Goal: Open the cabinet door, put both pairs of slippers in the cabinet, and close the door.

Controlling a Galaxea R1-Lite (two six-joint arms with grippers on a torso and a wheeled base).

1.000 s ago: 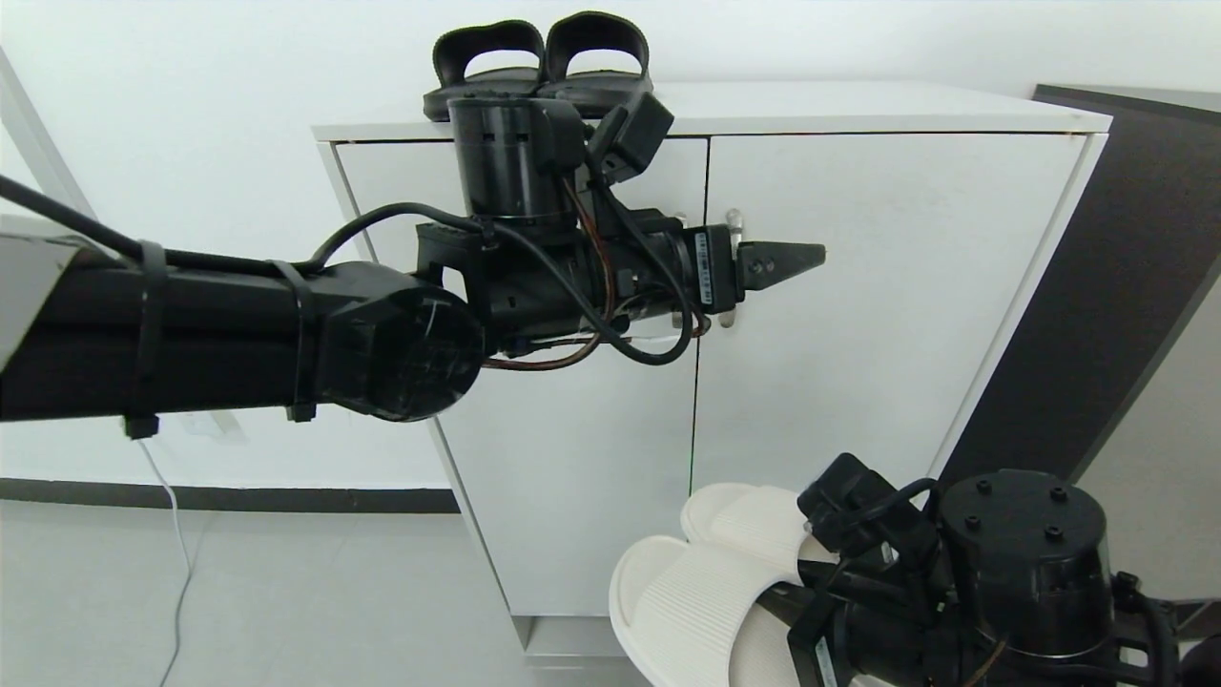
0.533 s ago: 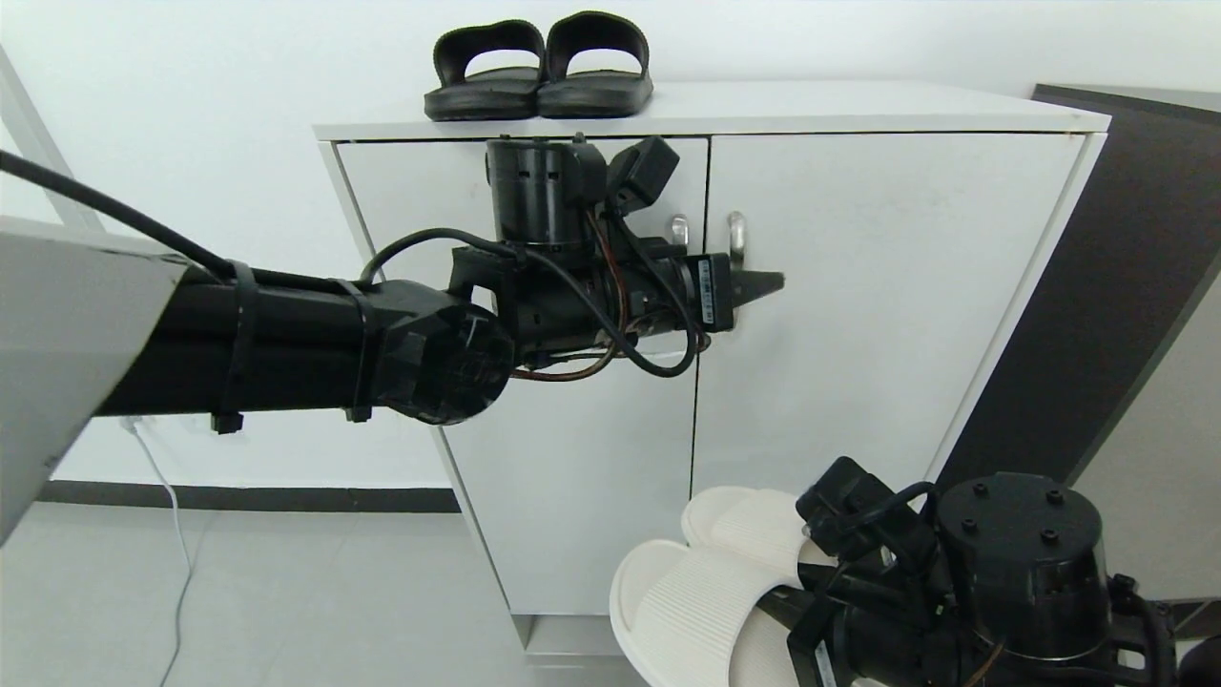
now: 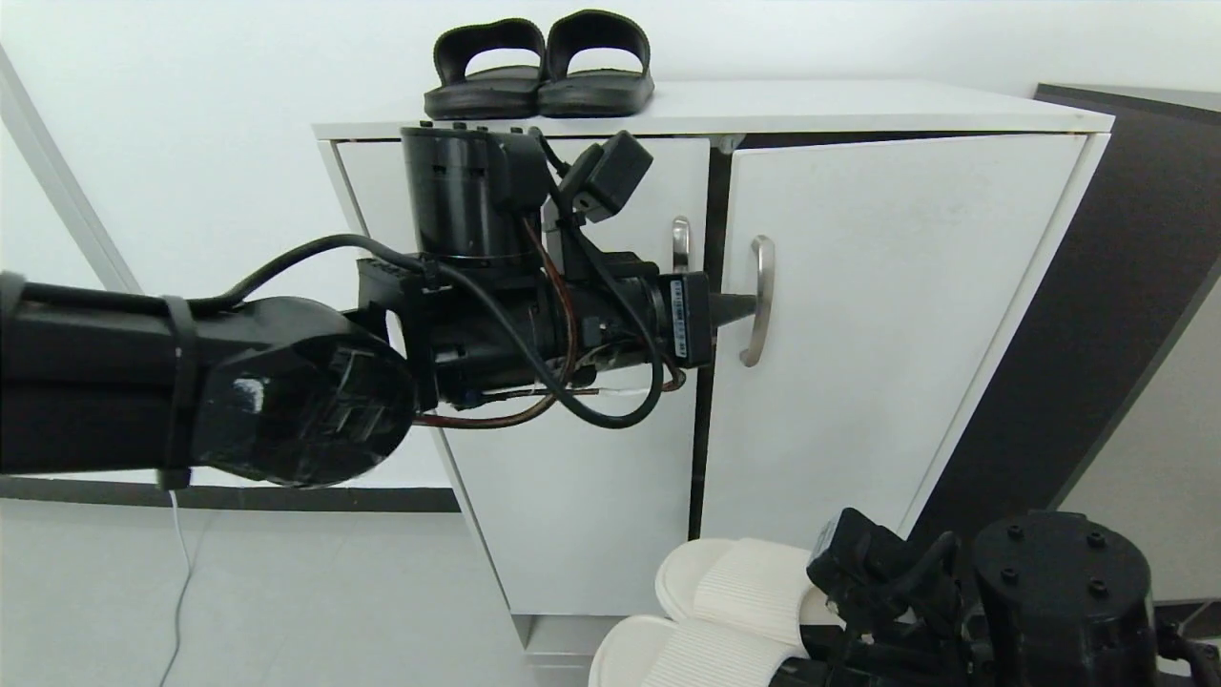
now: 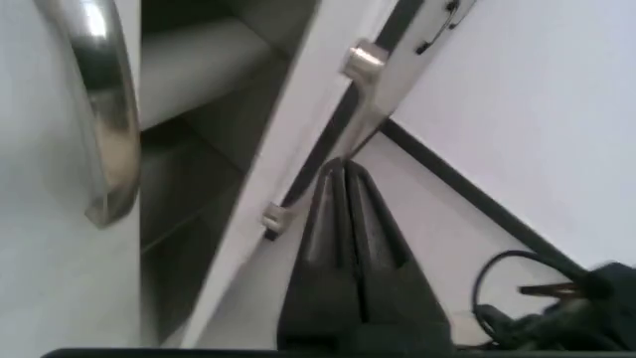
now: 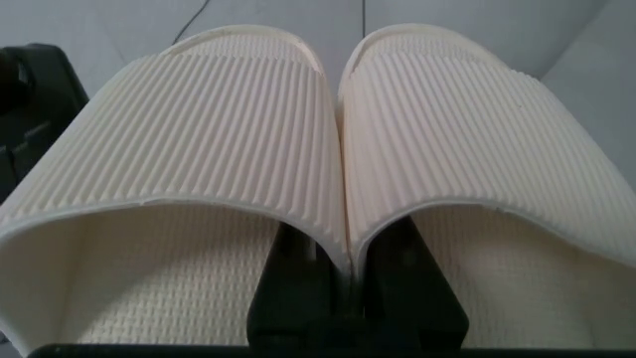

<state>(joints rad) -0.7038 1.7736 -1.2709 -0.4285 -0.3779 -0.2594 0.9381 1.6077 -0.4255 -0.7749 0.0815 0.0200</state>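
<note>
The left gripper [image 3: 742, 307] reaches in from the left across the front of the white two-door cabinet [image 3: 858, 105], at handle height. Its fingers [image 4: 333, 239] are pressed flat against each other with nothing between them. In the head view their tip meets the inner side of the curved brushed-metal handle [image 3: 758, 301] on the right-hand door [image 3: 887, 315]; whether it touches the metal I cannot tell.

Behind the arm, the left-hand door [image 3: 572, 496] sits shut, and its own slim metal handle [image 3: 679, 243] is just beside the door's inner edge. Above that door, a pair of black moulded slide slippers [image 3: 539, 67] stands side by side on the cabinet's top surface, toes towards the wall.

The right-hand door stands ajar, swung out a little, with a dark gap [image 3: 708, 429] between the two doors. The left wrist view looks past the same handle [image 4: 104, 109] at a pale shelf [image 4: 199, 60] inside the cabinet.

Low in front of the right-hand door, a pair of cream ribbed open-toe slippers [image 3: 734, 596] is held off the floor, side by side and touching. The right gripper [image 5: 348, 288] clamps the two inner edges together under the ribbed straps [image 5: 229, 129], one dark finger inside each slipper
</note>
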